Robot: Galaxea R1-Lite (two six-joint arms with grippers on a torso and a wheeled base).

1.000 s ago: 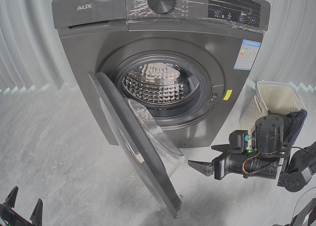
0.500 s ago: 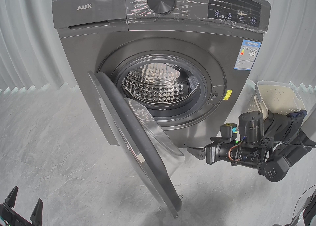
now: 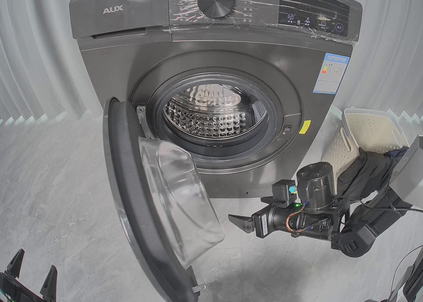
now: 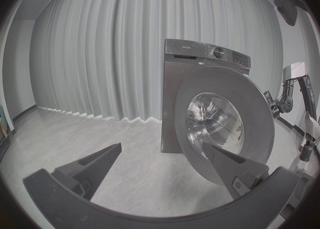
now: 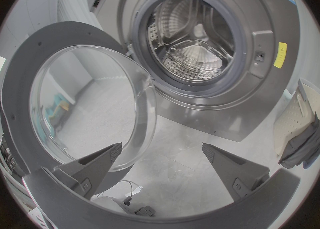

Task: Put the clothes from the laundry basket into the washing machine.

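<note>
Open door (image 3: 128, 175) stands between wide right end effector (image 3: 246, 208) and wide left end effector (image 3: 36, 259).

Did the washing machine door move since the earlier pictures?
Yes. The door swung wider open, its free edge going left, away from the drum opening.
</note>
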